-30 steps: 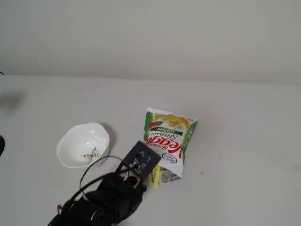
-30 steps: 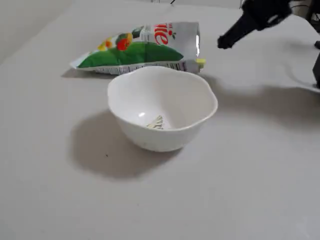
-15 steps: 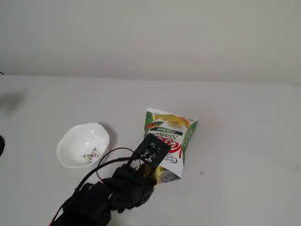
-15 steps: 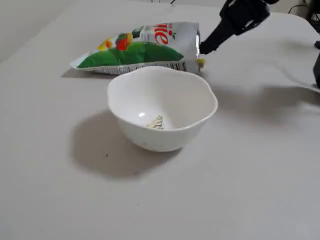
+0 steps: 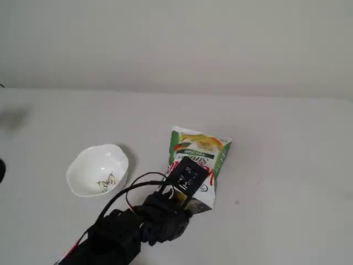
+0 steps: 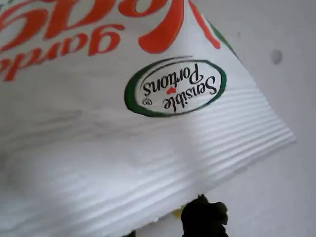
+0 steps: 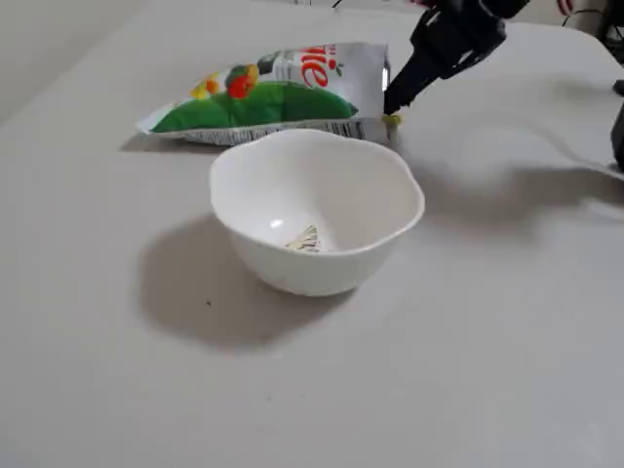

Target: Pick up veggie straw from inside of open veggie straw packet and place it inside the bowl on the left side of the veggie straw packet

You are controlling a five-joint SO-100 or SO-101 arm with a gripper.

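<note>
The veggie straw packet (image 5: pixel 199 152) lies flat on the table, its open silvery end towards the arm. It fills the wrist view (image 6: pixel 148 123) and lies behind the bowl in a fixed view (image 7: pixel 273 93). The white bowl (image 5: pixel 96 170) stands to its left, holding nothing but its floral mark (image 7: pixel 317 210). My gripper (image 7: pixel 392 109) is at the packet's open end, jaws together. A small pale yellow piece of veggie straw (image 7: pixel 392 120) shows at its tip, and beside the one visible black fingertip (image 6: pixel 205 217) in the wrist view (image 6: pixel 177 213). The gripper's tip (image 5: pixel 186 199) is mostly hidden under the wrist.
The pale table (image 5: pixel 276 221) spreads around both things. My arm and its cables (image 5: pixel 121 232) come in from the lower left, close to the bowl's near side. A dark object (image 7: pixel 618 127) stands at the left edge.
</note>
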